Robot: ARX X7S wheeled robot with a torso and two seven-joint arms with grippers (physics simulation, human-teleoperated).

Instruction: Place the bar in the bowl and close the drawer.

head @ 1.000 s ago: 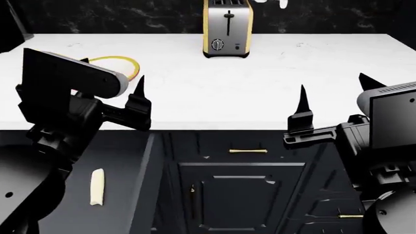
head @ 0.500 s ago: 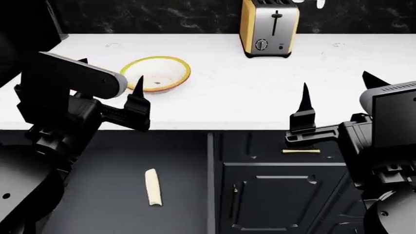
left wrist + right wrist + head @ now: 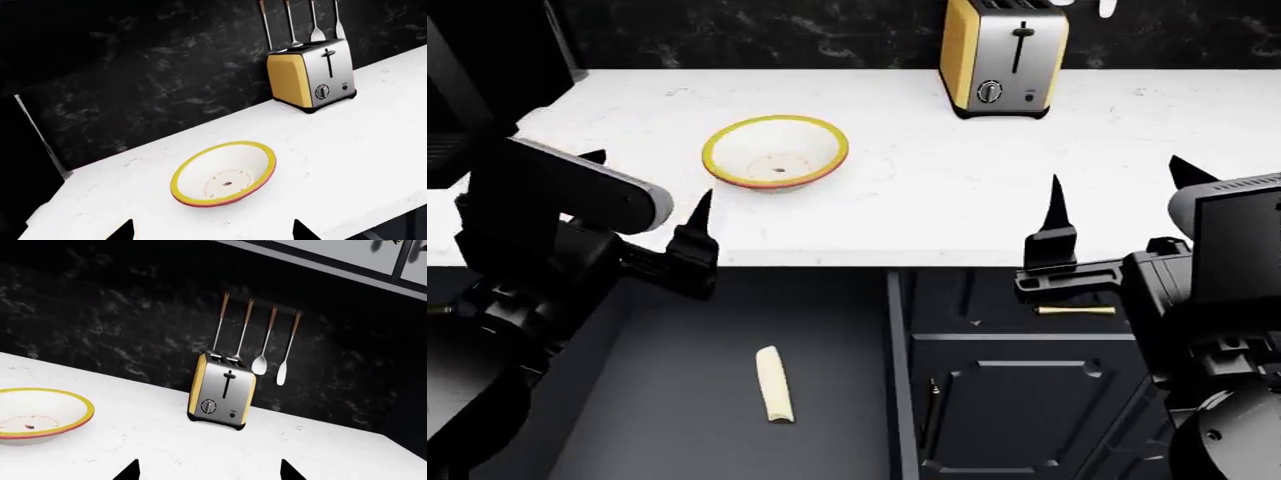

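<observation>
The bowl point(image 3: 775, 151), white with a yellow rim, sits on the white counter at the left; it also shows in the left wrist view as the bowl point(image 3: 223, 173) and in the right wrist view as the bowl point(image 3: 40, 412). It holds nothing. The drawer point(image 3: 667, 380) stands open below the counter edge, dark inside. The bar lies in the drawer. My left gripper point(image 3: 649, 178) hangs open over the counter's front edge, above the drawer, with the bowl ahead of it. My right gripper point(image 3: 1118, 175) is open at the right, empty. The left gripper point(image 3: 213, 231) and right gripper point(image 3: 209, 471) show only wide-apart fingertips.
The pale cream bar point(image 3: 774, 383) lies in the drawer. A yellow-sided toaster point(image 3: 1004, 57) stands at the counter's back, with utensils point(image 3: 257, 340) hanging on the dark wall above it. Panelled cabinet fronts with a gold handle point(image 3: 1076, 310) lie to the drawer's right.
The view has swung left: bowl, toaster and cream bar have slid rightward in the picture, and more of the open drawer shows. My left gripper sits slightly lower. Both grippers stay open.
</observation>
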